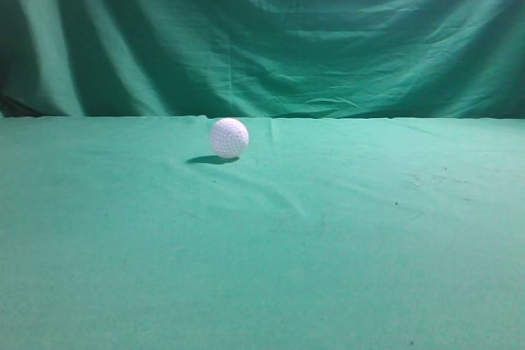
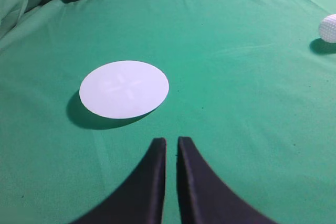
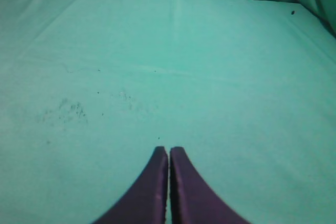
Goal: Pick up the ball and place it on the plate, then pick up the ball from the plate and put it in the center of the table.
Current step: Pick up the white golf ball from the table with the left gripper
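Observation:
The ball [image 1: 229, 138], a small white dimpled sphere, rests on the green table [image 1: 328, 235] near its far edge, a little left of the middle. It also shows at the right edge of the left wrist view [image 2: 329, 28]. The plate [image 2: 124, 89], a flat white disc, lies on the cloth in the left wrist view only, ahead and left of my left gripper [image 2: 171, 141]. That gripper is shut and empty, hovering above the cloth. My right gripper [image 3: 169, 150] is shut and empty over bare cloth. Neither gripper shows in the exterior view.
A draped green backdrop curtain [image 1: 262, 30] hangs behind the table's far edge. Faint dark specks mark the cloth at the right [image 1: 426, 182] and in the right wrist view [image 3: 63, 111].

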Action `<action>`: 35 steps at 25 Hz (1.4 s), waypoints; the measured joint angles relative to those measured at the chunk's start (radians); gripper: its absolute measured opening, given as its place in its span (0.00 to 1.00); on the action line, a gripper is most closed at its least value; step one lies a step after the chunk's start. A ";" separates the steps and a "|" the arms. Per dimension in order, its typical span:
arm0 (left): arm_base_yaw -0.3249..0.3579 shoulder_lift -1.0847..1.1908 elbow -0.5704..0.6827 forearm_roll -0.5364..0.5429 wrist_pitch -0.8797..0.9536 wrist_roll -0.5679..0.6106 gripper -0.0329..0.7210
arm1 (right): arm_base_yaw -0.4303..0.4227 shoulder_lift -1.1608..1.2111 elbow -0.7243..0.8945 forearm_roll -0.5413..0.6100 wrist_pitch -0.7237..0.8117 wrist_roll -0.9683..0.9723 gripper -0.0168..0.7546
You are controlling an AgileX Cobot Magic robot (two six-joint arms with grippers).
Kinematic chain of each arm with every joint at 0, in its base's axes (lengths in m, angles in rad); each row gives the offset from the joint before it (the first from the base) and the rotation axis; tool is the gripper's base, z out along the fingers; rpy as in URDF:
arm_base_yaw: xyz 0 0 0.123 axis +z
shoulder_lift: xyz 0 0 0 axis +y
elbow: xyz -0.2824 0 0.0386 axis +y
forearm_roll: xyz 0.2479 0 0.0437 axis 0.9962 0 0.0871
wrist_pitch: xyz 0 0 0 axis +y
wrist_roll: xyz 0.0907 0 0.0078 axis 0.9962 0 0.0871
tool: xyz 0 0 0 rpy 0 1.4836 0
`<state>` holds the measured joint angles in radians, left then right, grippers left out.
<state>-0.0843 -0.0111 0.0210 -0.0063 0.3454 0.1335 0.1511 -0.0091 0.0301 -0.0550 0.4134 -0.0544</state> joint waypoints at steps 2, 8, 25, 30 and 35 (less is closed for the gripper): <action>0.000 0.000 0.000 0.000 0.000 0.000 0.12 | 0.000 0.000 0.000 0.000 0.000 0.000 0.02; 0.000 0.000 0.000 -0.029 -0.062 -0.012 0.12 | 0.000 0.000 0.000 0.000 0.000 0.000 0.02; 0.000 0.003 -0.076 -0.084 -0.369 -0.372 0.12 | 0.000 0.000 0.000 0.000 0.000 0.000 0.02; 0.000 0.128 -0.240 -0.053 -0.223 -0.396 0.12 | 0.000 0.000 0.000 0.000 0.000 0.000 0.02; 0.000 0.212 -0.263 -0.052 -0.246 -0.398 0.12 | 0.000 0.000 0.000 0.000 0.000 0.000 0.02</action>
<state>-0.0843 0.2007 -0.2417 -0.0585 0.0999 -0.2649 0.1511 -0.0091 0.0301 -0.0550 0.4134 -0.0544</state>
